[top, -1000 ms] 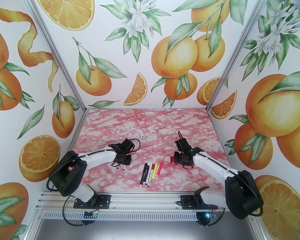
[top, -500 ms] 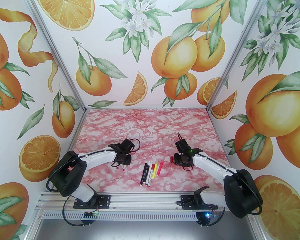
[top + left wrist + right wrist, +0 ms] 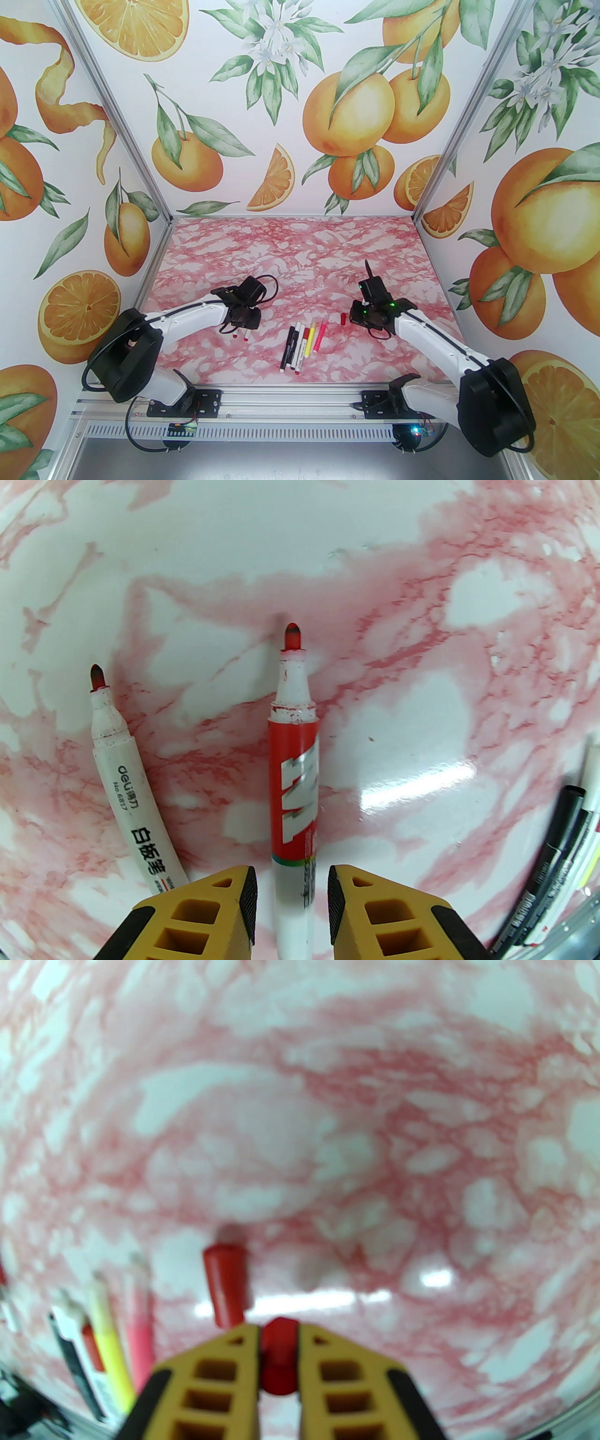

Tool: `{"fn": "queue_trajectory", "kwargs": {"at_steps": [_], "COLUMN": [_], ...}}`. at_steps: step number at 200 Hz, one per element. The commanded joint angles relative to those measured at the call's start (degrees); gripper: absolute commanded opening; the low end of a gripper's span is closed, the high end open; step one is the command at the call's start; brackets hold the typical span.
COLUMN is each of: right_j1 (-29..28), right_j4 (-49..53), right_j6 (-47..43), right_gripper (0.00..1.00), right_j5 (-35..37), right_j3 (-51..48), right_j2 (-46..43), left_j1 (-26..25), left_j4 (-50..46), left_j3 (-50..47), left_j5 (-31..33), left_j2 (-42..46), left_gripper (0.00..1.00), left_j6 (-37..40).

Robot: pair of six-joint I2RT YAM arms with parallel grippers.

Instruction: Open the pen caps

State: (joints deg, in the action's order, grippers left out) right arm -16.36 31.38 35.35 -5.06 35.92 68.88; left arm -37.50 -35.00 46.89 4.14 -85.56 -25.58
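Observation:
Two uncapped pens lie under my left wrist, a white pen (image 3: 133, 803) and a red-and-white pen (image 3: 294, 780), both with red tips. My left gripper (image 3: 291, 878) straddles the red-and-white pen with a small gap on each side, so it is open. In the top view the left gripper (image 3: 241, 327) hangs over these pens' red ends (image 3: 245, 334). My right gripper (image 3: 279, 1330) is shut on a red pen cap (image 3: 280, 1353). A second red cap (image 3: 226, 1288) lies on the table just ahead and left of it, the same cap (image 3: 343, 319) lying left of the right wrist.
A row of several pens (image 3: 302, 344) lies at the table's middle front: black, white, red-white, yellow (image 3: 310, 342) and pink (image 3: 320, 336). Their ends show at the lower left (image 3: 108, 1335) in the right wrist view. The pink marble tabletop (image 3: 300, 262) stretches back to the walls.
The right gripper has closed on a red cap, and its wrist has tilted and shifted slightly right. The left arm's shoulder has drawn back a little; its gripper stays over the two pens.

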Motion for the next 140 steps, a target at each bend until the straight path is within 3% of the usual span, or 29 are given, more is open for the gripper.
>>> {"fn": "queue_trajectory", "kwargs": {"at_steps": [1, 31, 112, 140], "right_j1": [2.9, 8.0, 13.2, 14.2], "right_j4": [-6.6, -11.3, -16.6, -16.3], "right_j6": [1.7, 2.1, 0.7, 0.3], "right_gripper": [0.15, 0.15, 0.17, 0.25], "right_j5": [-7.8, -16.1, -22.8, -22.4], "right_j3": [-1.4, -2.9, -5.1, -5.5], "right_j2": [0.0, 2.4, 11.5, 11.4], "left_j1": [0.3, 0.3, 0.3, 0.3], "left_j4": [-0.7, -2.8, 1.1, 2.3], "left_j3": [2.0, 3.7, 3.0, 2.7], "left_j5": [-1.8, -1.8, -6.7, -8.0], "left_j2": [3.9, 6.3, 4.7, 4.1], "left_gripper": [0.34, 0.34, 0.36, 0.36], "left_j6": [-0.8, -0.3, 0.5, 0.0]}}
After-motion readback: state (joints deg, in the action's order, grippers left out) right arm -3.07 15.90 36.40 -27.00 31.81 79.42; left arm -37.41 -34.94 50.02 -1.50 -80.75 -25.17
